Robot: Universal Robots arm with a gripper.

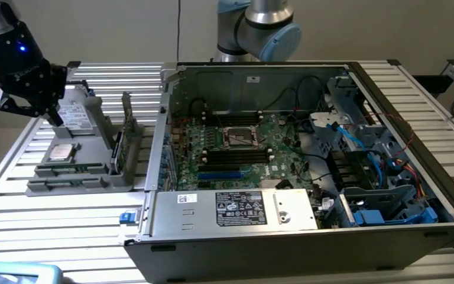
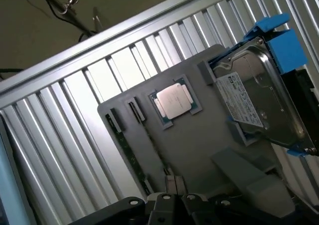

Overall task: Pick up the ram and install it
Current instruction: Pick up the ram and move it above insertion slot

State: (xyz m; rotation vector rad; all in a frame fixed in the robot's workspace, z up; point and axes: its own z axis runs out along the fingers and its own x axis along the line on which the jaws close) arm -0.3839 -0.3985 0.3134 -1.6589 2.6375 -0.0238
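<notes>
- A bench (image 1: pixel 54 225) of ribbed aluminium slats is carrying everything, and a plain beige wall is standing behind it with a dark cable (image 1: pixel 179 29) hanging down.
- An open computer case (image 1: pixel 416 177) is taking up the exterior view's right half of the bench. Its motherboard (image 1: pixel 235 148) is lying bare inside, and a labelled power supply box (image 1: pixel 235 208) is running along the near side.
- A grey tray (image 1: pixel 93 183) is sitting just beside the case, on the exterior view's left.
- The ram (image 1: pixel 69 169) is standing on edge in a slot along the tray's near edge, just near of the square processor chip (image 1: pixel 61 152).
- The gripper (image 1: pixel 33 112) is hanging well above the tray, with the silver drive (image 1: pixel 73 115) off to one side. Its fingers are together.
- The arm's grey and pale blue base joint (image 1: pixel 259 29) is rising at the far side of the bench, behind the case.
- The exterior view is giving the case, the arm and the wall.
- The wrist view is looking down on the tray from close by. It is bringing out the drive's white label (image 2: pixel 239 103) and blue clips (image 2: pixel 279 40), the chip seated in its square pocket, and the ram as a thin green strip in its long slot.
</notes>
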